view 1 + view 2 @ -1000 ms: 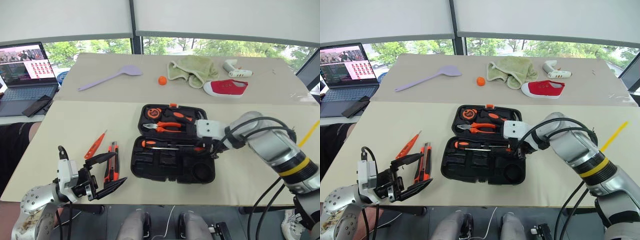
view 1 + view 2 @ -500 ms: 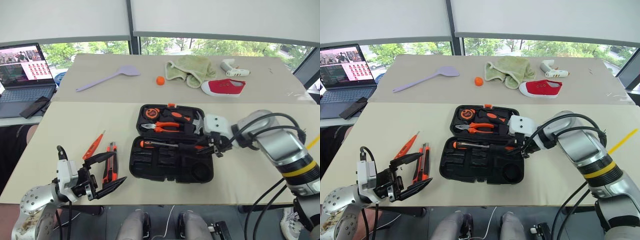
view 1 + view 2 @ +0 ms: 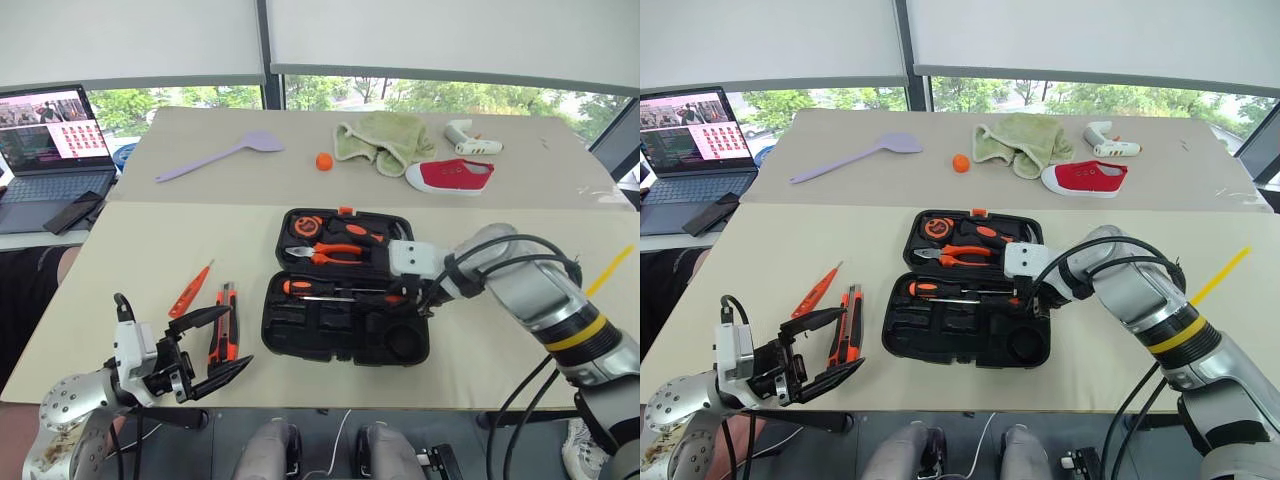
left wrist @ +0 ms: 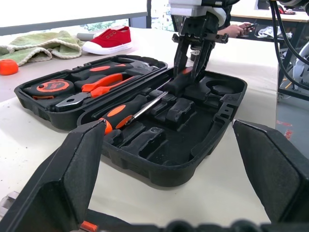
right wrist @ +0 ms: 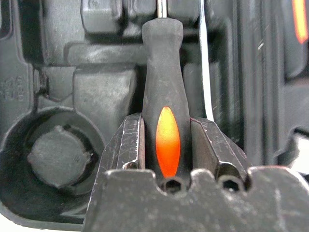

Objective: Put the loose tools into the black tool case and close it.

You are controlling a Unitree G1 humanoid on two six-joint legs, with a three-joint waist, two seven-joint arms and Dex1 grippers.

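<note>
The black tool case (image 3: 300,330) lies open in the middle of the near table. My right gripper (image 3: 418,296) reaches down into its near half, shut on a black-and-orange screwdriver (image 5: 164,96), whose handle sits between both fingers (image 5: 130,140) low over a recess. A second screwdriver (image 3: 300,288) lies in the case alongside it. On the table left of the case lie the orange-black utility knife (image 3: 222,325) and the slim orange tester screwdriver (image 3: 190,290). My left gripper (image 3: 215,345) hovers open at the table's front left, just in front of the knife, holding nothing.
Pliers (image 3: 330,252) and an orange-black round tool (image 3: 303,226) fill the case's far half. On the far table are a lilac spatula (image 3: 220,155), orange ball (image 3: 323,160), green cloth (image 3: 385,135), red shoe (image 3: 450,175) and white gun-shaped tool (image 3: 470,135). A laptop (image 3: 45,140) stands far left.
My right gripper has sunk a little into the case with the screwdriver still in it. The left gripper has stayed where it was, open.
</note>
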